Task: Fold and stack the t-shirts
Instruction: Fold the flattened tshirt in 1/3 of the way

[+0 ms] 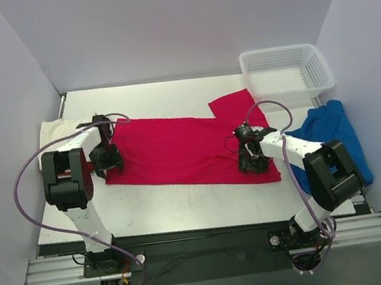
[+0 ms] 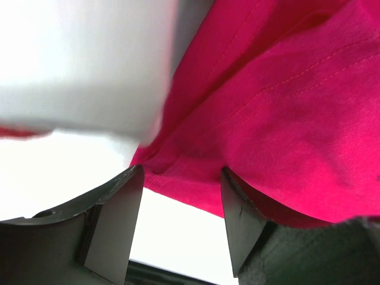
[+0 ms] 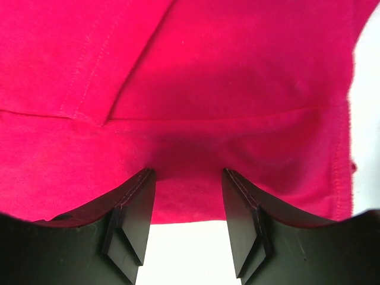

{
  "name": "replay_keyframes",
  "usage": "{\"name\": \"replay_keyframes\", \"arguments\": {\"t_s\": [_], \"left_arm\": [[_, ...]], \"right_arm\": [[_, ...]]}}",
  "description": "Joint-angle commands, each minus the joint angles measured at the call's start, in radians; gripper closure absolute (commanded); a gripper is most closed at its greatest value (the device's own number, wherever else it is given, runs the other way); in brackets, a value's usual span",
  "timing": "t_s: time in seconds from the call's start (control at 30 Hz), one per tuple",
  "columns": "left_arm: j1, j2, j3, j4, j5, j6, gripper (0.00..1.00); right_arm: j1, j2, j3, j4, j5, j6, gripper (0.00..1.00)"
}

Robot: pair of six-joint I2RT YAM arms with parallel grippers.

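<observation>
Robot lab cell: plain white walls (image 1: 161, 27)

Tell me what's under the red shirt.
The table shows all around the red shirt, which lies spread out on it. Whatever else might sit beneath the cloth is covered, so I cannot tell.

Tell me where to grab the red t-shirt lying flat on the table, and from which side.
Take the red t-shirt by its near edge, at both end corners, coming in low from the robot's side. It lies spread flat, so only an edge can be pinched, and that edge lies on bare table.
</observation>
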Motion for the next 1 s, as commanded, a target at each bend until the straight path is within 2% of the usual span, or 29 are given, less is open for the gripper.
{"name": "replay_keyframes", "arguments": {"t_s": [0.0,0.2,0.4,0.7,0.8,0.97], "left_arm": [[0.001,-0.038,-0.076,-0.12,-0.065,0.014,0.35],[-0.002,-0.114,-0.176,-0.15,-0.043,0.003,0.34],[-0.002,-0.151,-0.208,-0.152,-0.046,0.005,0.34],[-0.013,-0.254,-0.015,-0.169,-0.014,0.009,0.34],[-0.013,-0.276,0.022,-0.157,0.009,0.008,0.34],[-0.015,-0.251,0.022,-0.1,0.085,-0.003,0.33]], "right_arm": [[0.002,0.018,-0.002,-0.062,-0.039,-0.011,0.52],[-0.001,-0.024,-0.075,-0.131,-0.048,-0.008,0.53],[-0.009,-0.092,-0.109,-0.169,-0.045,-0.014,0.54],[-0.007,-0.216,0.041,-0.194,0.019,-0.004,0.55],[-0.007,-0.186,0.073,-0.175,0.012,0.001,0.56],[-0.006,-0.078,0.11,-0.067,-0.051,0.002,0.68]]}}
